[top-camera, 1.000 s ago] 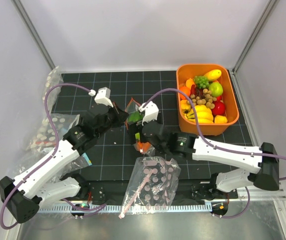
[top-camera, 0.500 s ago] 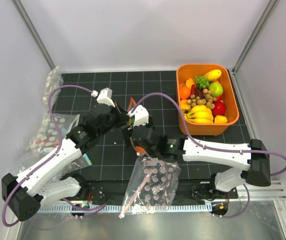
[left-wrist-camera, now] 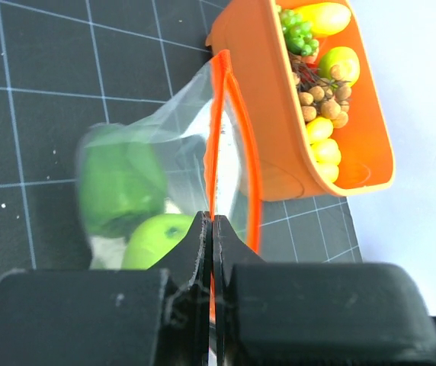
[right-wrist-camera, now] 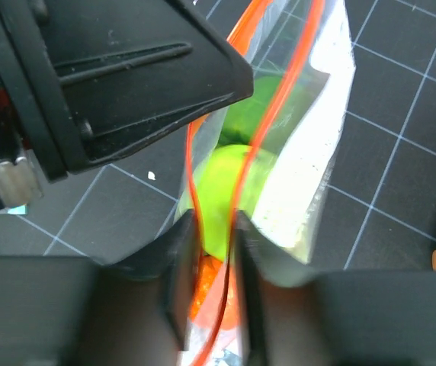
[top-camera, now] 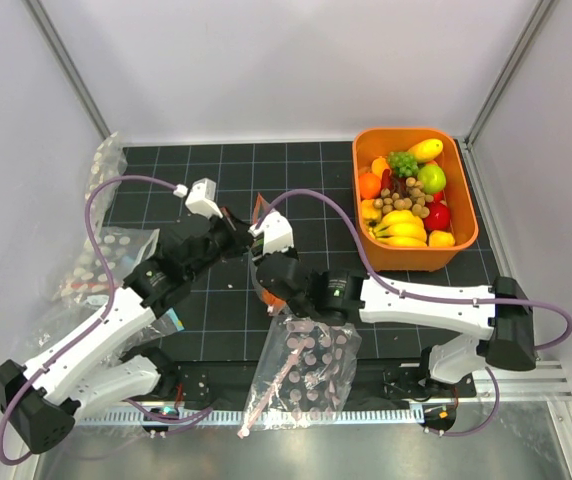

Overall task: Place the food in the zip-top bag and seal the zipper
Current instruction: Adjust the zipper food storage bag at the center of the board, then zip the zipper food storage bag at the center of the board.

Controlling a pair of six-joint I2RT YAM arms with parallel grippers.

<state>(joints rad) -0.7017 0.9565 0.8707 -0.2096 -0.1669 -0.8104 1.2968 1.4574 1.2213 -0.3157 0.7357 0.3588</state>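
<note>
The zip-top bag (left-wrist-camera: 180, 137) hangs between the two arms in the middle of the mat (top-camera: 262, 222). Its orange-red zipper (left-wrist-camera: 219, 107) runs up from my left gripper (left-wrist-camera: 211, 223), which is shut on one strip of it. Through the clear plastic I see the green bell pepper (left-wrist-camera: 117, 181), an orange piece (right-wrist-camera: 209, 284) and something white (right-wrist-camera: 315, 179), likely the bag's label panel. My right gripper (right-wrist-camera: 216, 226) straddles both zipper strips (right-wrist-camera: 273, 114) at the bag's mouth, with a narrow gap still between its jaws. The left gripper's black body (right-wrist-camera: 119, 76) sits close beside it.
An orange basket (top-camera: 466, 238) full of toy fruit stands at the back right. A pink-dotted clear bag (top-camera: 311, 365) lies at the near edge below the right gripper. White-dotted bags (top-camera: 106, 255) lie crumpled along the left side.
The right arm has moved left onto the bag's mouth and its jaws have narrowed from wide open to a slim gap around the zipper. The left gripper has kept its grip.
</note>
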